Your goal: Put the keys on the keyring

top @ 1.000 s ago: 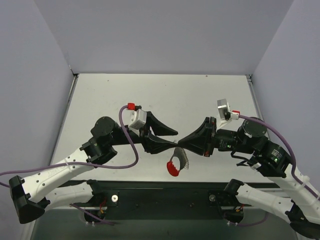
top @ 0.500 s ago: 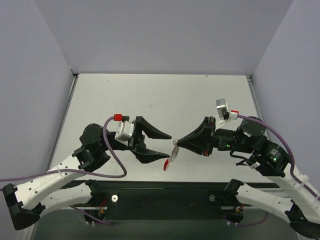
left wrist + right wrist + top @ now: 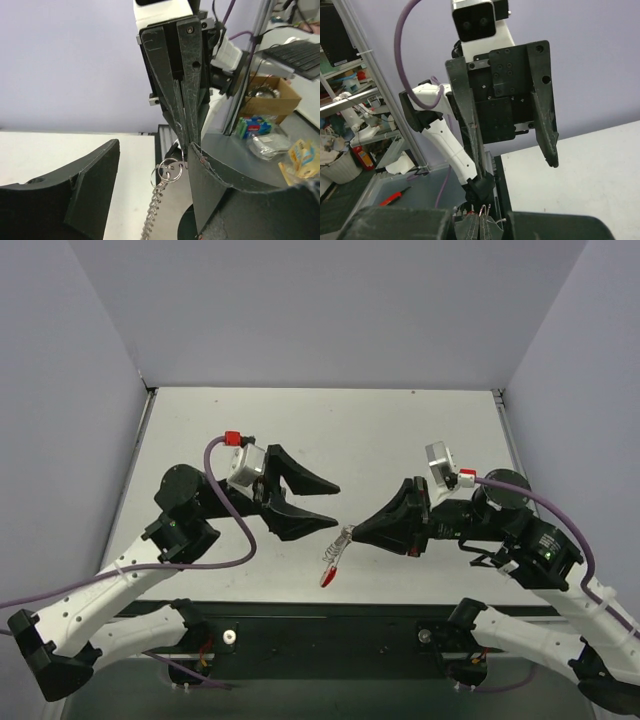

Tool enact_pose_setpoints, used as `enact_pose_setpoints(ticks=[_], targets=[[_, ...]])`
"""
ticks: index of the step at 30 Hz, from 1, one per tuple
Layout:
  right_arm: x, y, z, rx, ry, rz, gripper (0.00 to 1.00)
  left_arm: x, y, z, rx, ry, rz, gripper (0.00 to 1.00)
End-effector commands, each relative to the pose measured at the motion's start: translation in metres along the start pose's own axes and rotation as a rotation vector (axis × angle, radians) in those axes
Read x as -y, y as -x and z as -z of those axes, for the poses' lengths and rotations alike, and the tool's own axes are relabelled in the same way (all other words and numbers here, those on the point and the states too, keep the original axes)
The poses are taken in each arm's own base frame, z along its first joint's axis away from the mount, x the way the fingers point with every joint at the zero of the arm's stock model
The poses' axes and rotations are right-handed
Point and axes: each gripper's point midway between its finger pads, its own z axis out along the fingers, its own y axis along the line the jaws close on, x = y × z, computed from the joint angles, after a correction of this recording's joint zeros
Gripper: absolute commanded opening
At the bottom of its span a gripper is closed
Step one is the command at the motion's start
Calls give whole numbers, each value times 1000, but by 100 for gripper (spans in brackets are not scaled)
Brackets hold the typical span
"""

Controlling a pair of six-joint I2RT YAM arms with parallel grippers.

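My right gripper [image 3: 352,532] is shut on the small split rings [image 3: 168,173] at the top of the keyring. Its silver chain [image 3: 338,550] and red band [image 3: 327,577] hang below the jaws, above the table's front edge. In the right wrist view only thin ring wire [image 3: 483,211] sticks out between my shut fingertips. My left gripper [image 3: 334,505] is open and empty, just left of the right gripper's tip, and faces it. In the left wrist view the rings hang between its open fingers [image 3: 220,195]. I cannot make out the red-headed key in any view.
The white table [image 3: 330,430] is enclosed by grey walls on three sides. A black base rail [image 3: 330,625] runs along its front edge. Shelves, a box and clutter [image 3: 265,100] lie off the table behind the right arm.
My left gripper has drawn back to the left and up, away from the right gripper, staying open. The keyring has swung left and turned edge-on under the right gripper.
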Motion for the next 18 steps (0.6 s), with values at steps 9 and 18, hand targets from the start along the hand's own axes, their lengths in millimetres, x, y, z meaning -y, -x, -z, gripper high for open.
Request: enact_pose_setpoints(ticks=[9, 18], targets=[[-34, 66, 18, 308, 109, 351, 0, 46, 36, -2, 49, -342, 99, 57], [-31, 69, 14, 349, 109, 357, 0, 44, 45, -9, 88, -362, 123, 52]])
